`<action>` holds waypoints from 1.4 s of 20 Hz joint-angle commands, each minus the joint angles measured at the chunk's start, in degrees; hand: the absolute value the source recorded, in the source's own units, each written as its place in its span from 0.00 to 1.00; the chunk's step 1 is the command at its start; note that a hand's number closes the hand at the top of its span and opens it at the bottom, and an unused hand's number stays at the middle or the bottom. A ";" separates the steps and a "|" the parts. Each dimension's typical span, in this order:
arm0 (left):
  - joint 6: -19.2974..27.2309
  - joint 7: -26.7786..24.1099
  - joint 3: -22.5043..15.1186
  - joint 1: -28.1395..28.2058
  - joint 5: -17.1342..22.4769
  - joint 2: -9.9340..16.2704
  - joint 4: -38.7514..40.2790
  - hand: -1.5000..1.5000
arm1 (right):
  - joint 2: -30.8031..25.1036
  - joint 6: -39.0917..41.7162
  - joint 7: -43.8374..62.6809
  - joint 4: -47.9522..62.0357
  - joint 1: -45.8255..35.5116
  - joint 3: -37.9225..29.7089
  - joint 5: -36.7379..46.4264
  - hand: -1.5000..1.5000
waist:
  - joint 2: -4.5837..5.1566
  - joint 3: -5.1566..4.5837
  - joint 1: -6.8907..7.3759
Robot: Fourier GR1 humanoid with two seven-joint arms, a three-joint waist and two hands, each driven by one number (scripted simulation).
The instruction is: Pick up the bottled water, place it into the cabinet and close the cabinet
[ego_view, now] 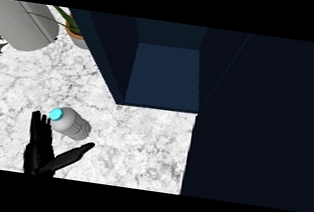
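Fingers [39, 129] of the left hand [40, 154] were straight and spread, thumb angled out, holding nothing. Just beside their tips, the bottled water [71, 123] stood on the marble counter [140, 141], near the open dark-blue cabinet [166, 74].

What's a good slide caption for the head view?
Left hand open beside the water bottle on the marble counter, open cabinet ahead.

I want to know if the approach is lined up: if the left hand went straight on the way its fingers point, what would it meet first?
Probably the bottled water: the left hand is open, fingers pointing up the counter, their tips right beside the blue cap. It may only graze the bottle's left side; depth is unclear.
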 commanded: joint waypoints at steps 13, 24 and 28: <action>-11.17 -14.50 8.32 -16.01 7.99 0.34 25.70 1.00 | -1.65 0.72 1.10 -6.41 3.68 -0.57 -3.44 0.00 | 0.22 -0.02 -0.30; -21.25 -12.42 0.91 -15.93 4.49 2.35 24.45 1.00 | 0.38 -1.05 -0.09 -1.57 -0.43 1.71 0.03 0.00 | 0.40 -0.02 0.09; -27.60 -13.38 -5.47 -13.24 -0.17 1.58 23.00 1.00 | -0.58 0.06 -2.71 -1.31 1.15 0.14 -0.21 0.00 | 0.04 0.05 -0.21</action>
